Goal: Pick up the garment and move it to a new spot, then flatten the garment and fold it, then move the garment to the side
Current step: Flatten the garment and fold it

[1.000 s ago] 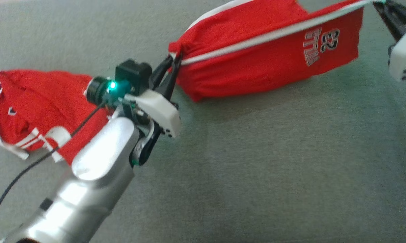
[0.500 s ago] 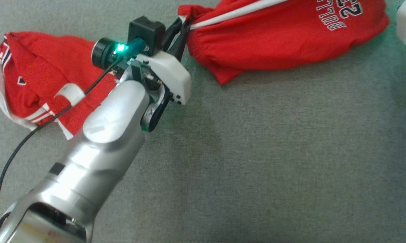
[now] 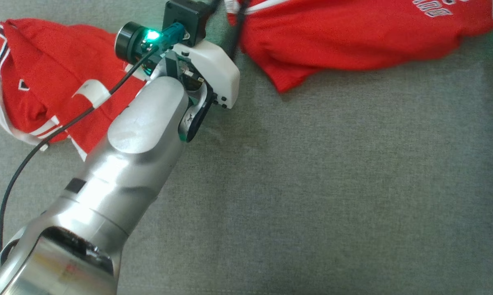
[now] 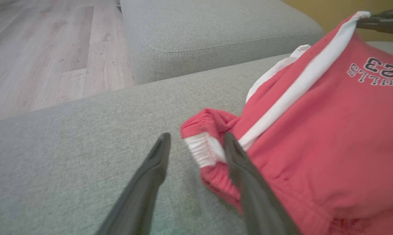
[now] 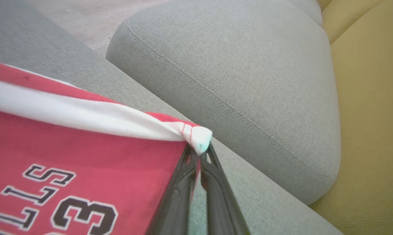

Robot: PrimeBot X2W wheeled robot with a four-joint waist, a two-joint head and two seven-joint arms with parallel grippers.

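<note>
The garment (image 3: 353, 37) is a pair of red shorts with a white side stripe and dark lettering, lying stretched along the far edge of the grey cushion (image 3: 332, 184). My left gripper (image 4: 197, 137) is open; the shorts' red-and-white waistband corner (image 4: 203, 150) lies loose between its fingers on the cushion. In the head view the left gripper (image 3: 226, 12) points up at the garment's left end. My right gripper (image 5: 199, 153) is shut on the white stripe corner at the garment's (image 5: 69, 147) other end, holding it slightly raised.
A second red and white garment (image 3: 37, 90) lies crumpled at the left, partly behind my left forearm (image 3: 139, 135). A grey back cushion (image 5: 248, 65) rises beyond the shorts, with yellow upholstery (image 5: 372, 114) to its right. Wooden floor (image 4: 36, 49) lies past the cushion edge.
The left gripper's fingers have parted and let go of the waistband corner, which now rests on the cushion. The head camera has shifted, so the garment sits higher in view.
</note>
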